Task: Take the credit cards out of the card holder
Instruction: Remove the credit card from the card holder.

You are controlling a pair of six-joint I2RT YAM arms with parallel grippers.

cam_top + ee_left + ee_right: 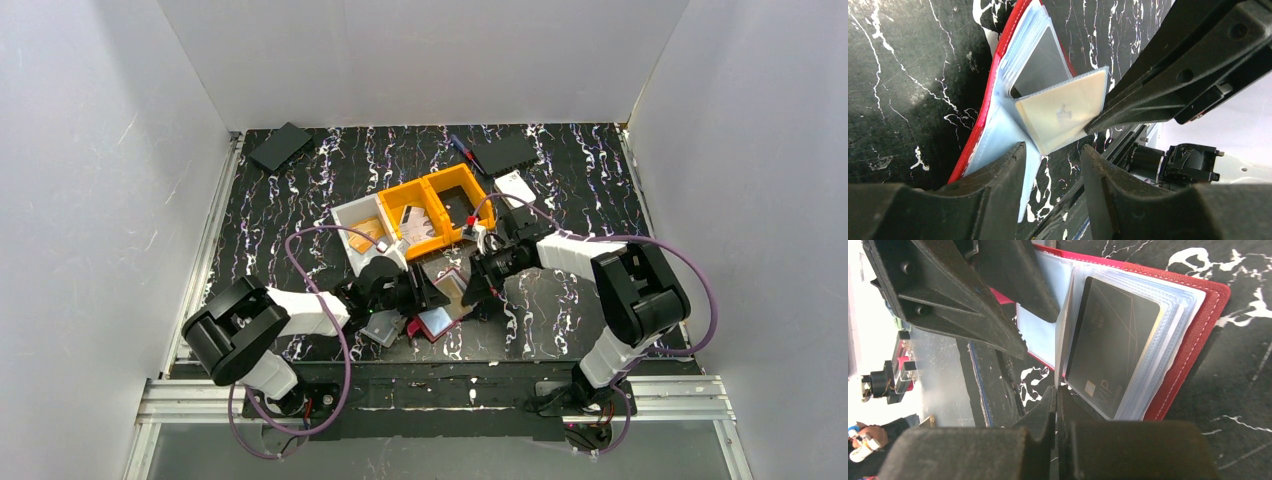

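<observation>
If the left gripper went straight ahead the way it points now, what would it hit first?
Probably the raised plastic sleeve holding a pale card, just beyond the left gripper, pinched by the right gripper; depth is unclear.

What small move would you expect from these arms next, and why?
Probably the left gripper closes on the tan card and draws it out. The right gripper is shut on the raised sleeve of the red card holder, holding it up, and the left's open fingers face it.
</observation>
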